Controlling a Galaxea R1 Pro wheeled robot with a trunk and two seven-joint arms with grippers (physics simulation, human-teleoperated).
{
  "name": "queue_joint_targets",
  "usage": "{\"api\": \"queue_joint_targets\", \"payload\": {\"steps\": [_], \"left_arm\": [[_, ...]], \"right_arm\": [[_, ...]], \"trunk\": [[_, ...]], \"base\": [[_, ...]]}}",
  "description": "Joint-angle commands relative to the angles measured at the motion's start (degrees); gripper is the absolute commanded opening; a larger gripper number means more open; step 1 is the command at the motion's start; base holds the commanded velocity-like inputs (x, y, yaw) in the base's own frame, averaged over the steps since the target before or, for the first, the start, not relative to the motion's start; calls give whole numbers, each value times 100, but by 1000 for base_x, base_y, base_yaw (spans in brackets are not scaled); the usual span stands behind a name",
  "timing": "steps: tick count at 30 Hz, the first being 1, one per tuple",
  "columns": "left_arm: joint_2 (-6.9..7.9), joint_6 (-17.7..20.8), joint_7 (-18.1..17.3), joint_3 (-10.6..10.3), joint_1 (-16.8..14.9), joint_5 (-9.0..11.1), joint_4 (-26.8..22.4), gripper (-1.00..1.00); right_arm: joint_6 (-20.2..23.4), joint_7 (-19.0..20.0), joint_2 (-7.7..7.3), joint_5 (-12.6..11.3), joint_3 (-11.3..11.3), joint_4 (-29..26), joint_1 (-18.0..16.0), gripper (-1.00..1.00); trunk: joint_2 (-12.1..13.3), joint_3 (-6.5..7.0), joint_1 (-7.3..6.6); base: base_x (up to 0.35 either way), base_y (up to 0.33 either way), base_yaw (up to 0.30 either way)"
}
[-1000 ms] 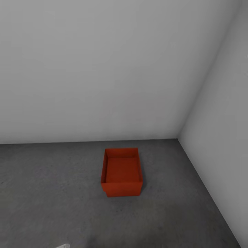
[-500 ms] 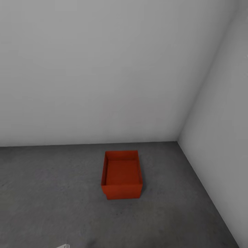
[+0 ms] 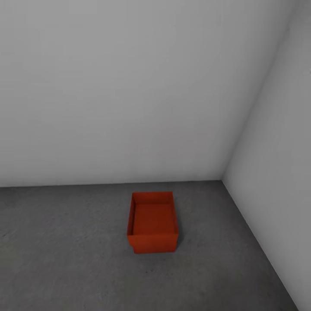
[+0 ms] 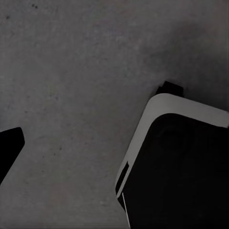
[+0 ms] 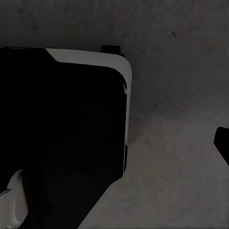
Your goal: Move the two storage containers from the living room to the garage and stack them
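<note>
Sliding slightly lower in the head view since a second ago, seemingly through camera motion, the red-orange storage container [image 3: 153, 222] is sitting upright on the grey concrete floor [image 3: 65, 250] near the corner, at about six o'clock in frame. It is looking light, stiff and thin-walled, likely best gripped on opposite rims. Whether either claw is apart or together I cannot tell, nor how the bin is lying relative to them.

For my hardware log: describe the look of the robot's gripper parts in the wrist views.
Little shows. The left fingertip is a plain black, blunt-ended wedge; the right fingertip is likewise black. Beside each sits a black body panel with a rounded white rim. No cables or markings are visible.
</note>
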Motion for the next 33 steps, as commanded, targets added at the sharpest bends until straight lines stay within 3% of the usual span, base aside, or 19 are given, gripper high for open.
{"api": "queue_joint_targets", "payload": {"steps": [1, 9, 27, 33], "left_arm": [[-3, 0, 14, -15, -1, 30, 0, 100], [-6, 12, 16, -14, 3, 38, 0, 100], [-68, 55, -26, -14, 19, 33, 8, 100], [-69, 17, -52, -14, 226, 31, 6, 100]], "right_arm": [[-33, 2, -2, 59, -49, 19, -8, 100], [-25, 2, -2, 59, -50, 19, -8, 100], [-33, 2, -2, 59, -50, 19, -8, 100], [-33, 2, 1, 59, -50, 19, -8, 100]], "trunk": [[-9, 1, 3], [272, 201, -151], [272, 370, -151], [272, 426, -151]], "base": [[0, 0, 0], [0, 0, 0], [0, 0, 0], [0, 0, 0]]}}
